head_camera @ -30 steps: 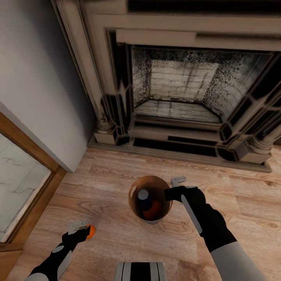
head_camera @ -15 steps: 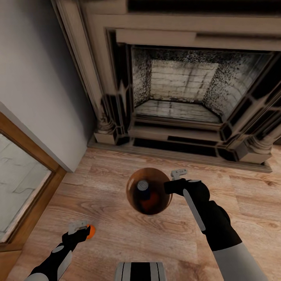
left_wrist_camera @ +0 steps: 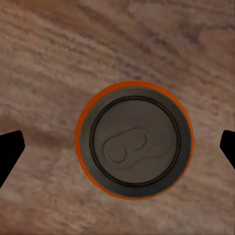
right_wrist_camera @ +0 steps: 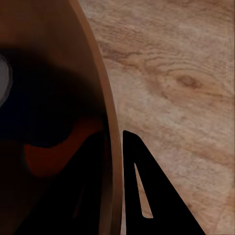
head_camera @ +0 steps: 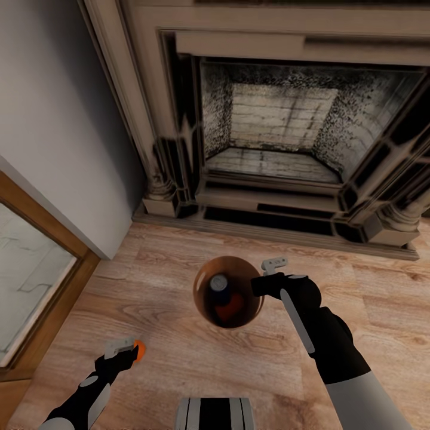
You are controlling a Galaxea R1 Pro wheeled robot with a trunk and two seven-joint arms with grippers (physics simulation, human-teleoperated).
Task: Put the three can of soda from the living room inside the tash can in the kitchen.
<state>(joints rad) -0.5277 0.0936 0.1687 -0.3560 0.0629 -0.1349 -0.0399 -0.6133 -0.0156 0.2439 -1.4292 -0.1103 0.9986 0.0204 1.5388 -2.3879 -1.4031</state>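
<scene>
Head view: we hold the tash can (head_camera: 229, 292) up off the wood floor (head_camera: 179, 358) in front of the fireplace (head_camera: 275, 137), our right gripper (head_camera: 267, 276) clamped on its rim. In the right wrist view one finger (right_wrist_camera: 147, 196) sits outside the wall (right_wrist_camera: 105, 147) and the other is inside, so the pinch is closed on the rim. Inside the bin, just off those fingers, we see a dark blue can (head_camera: 219, 285) with its silvery top and an orange can (head_camera: 230, 310) beneath it. Two are binned.

Our left gripper (head_camera: 121, 348) hovers low over the third can (head_camera: 139, 351). In the left wrist view its top (left_wrist_camera: 134, 142) is centred between the two dark fingertips (left_wrist_camera: 10, 149), which stand wide apart and clear of the can sides. Fingers open, nothing gripped.

Step in hand, as we judge it: picking up the last can. Next move calls for lowering the left fingers around the can body, closing, then lifting it over the bin mouth. After that the bin has to get to the kitchen.
</scene>
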